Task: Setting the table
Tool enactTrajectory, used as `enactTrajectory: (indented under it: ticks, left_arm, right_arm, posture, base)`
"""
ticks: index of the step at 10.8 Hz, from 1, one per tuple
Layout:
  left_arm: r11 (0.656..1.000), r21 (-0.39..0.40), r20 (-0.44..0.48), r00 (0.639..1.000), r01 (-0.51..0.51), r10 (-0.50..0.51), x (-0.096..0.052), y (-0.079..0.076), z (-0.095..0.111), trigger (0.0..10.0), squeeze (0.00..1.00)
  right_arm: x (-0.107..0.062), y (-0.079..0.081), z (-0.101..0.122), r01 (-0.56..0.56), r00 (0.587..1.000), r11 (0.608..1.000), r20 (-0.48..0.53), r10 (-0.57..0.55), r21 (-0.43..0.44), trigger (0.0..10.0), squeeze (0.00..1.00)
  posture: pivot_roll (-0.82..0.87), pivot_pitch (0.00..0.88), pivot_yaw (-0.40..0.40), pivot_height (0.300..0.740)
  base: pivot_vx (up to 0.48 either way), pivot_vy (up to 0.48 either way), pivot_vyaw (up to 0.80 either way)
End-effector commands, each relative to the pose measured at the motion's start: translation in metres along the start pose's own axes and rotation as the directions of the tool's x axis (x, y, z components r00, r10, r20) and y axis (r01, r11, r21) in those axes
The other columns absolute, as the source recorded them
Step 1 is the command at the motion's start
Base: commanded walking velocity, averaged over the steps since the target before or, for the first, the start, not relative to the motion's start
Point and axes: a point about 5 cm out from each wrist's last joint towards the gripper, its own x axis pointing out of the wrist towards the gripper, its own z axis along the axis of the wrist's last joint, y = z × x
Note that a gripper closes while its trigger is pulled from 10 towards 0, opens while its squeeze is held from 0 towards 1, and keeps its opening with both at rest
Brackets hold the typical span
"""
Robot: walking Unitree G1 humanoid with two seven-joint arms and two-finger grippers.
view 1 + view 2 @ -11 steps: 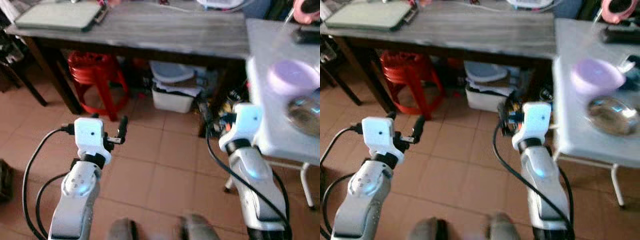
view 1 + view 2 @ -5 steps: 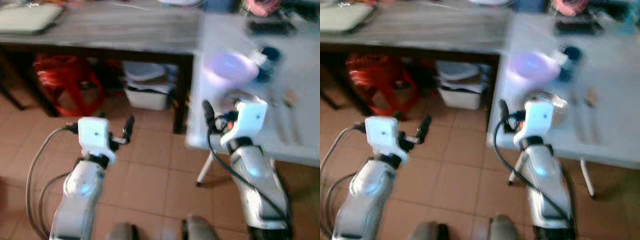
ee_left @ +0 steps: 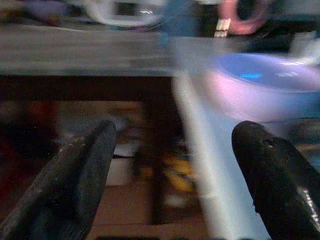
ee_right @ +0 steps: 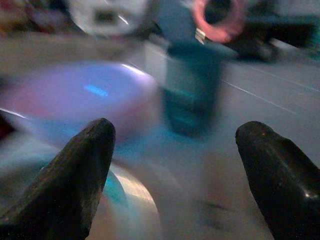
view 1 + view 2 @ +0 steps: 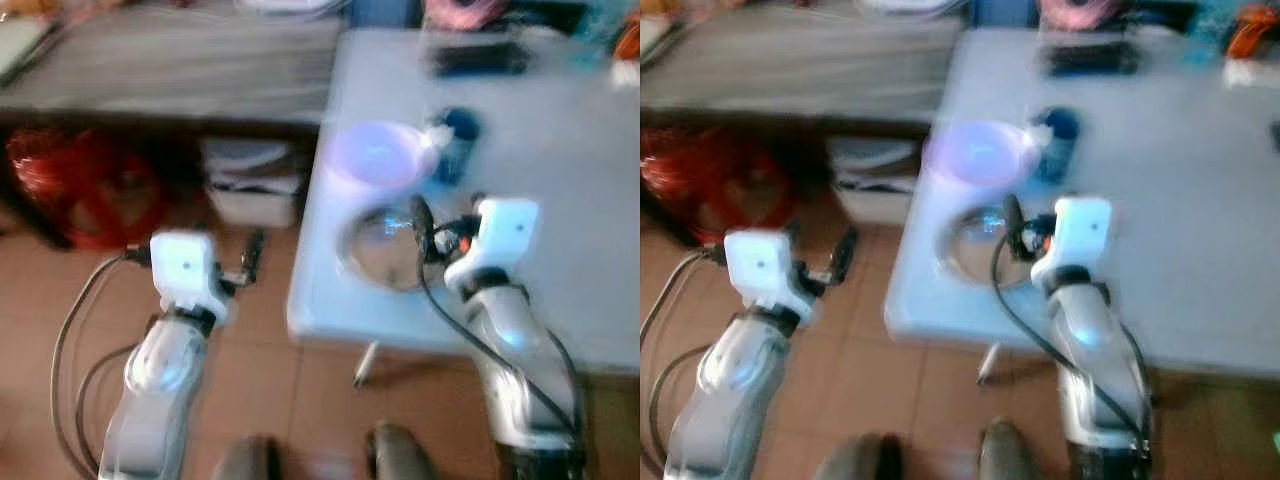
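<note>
Approach step, blurred. Right gripper (image 4: 175, 165) spread wide, empty, over the metal plate (image 5: 385, 245) near the white table (image 5: 560, 300) edge, lilac bowl (image 5: 375, 155) just behind. Next, probably: descend and clamp its rim. Left gripper (image 3: 172, 175) wide apart, idle.

A lived-in home room. A white table (image 5: 560, 120) holds bowls beside a wooden table (image 5: 180, 70). Storage sits below on floor tiles (image 5: 40, 290).
</note>
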Motion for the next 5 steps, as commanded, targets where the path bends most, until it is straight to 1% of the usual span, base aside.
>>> enactTrajectory:
  ticks: [1, 3, 5]
  left_arm:
    - [1.000, 0.018, -0.015, 1.000, -0.019, 0.019, -0.0050, 0.0078, -0.0012, 10.0, 0.00]
    - [1.000, 0.021, -0.020, 1.000, -0.017, 0.017, -0.0075, 0.0097, -0.0020, 10.0, 0.00]
    - [0.999, 0.030, -0.025, 1.000, -0.017, 0.018, -0.0082, 0.0126, -0.0024, 10.0, 0.00]
  right_arm:
    - [-0.0009, 0.0037, -0.0004, 0.001, 1.000, 1.000, 0.000, -0.001, 0.019, 10.0, 0.00]
    - [-0.0037, 0.0027, -0.0052, 0.021, 1.000, 0.999, -0.024, -0.020, 0.031, 10.0, 0.00]
    - [-0.0027, 0.0009, -0.0088, 0.031, 0.999, 0.998, -0.045, -0.028, 0.048, 10.0, 0.00]
  posture:
    - [-0.06, 0.156, 0.046, 0.740]
    - [-0.06, 0.160, 0.046, 0.740]
    - [-0.06, 0.163, 0.047, 0.740]
  base:
    - [0.000, 0.000, 0.00]
    - [0.000, 0.000, 0.00]
    - [0.000, 0.000, 0.00]
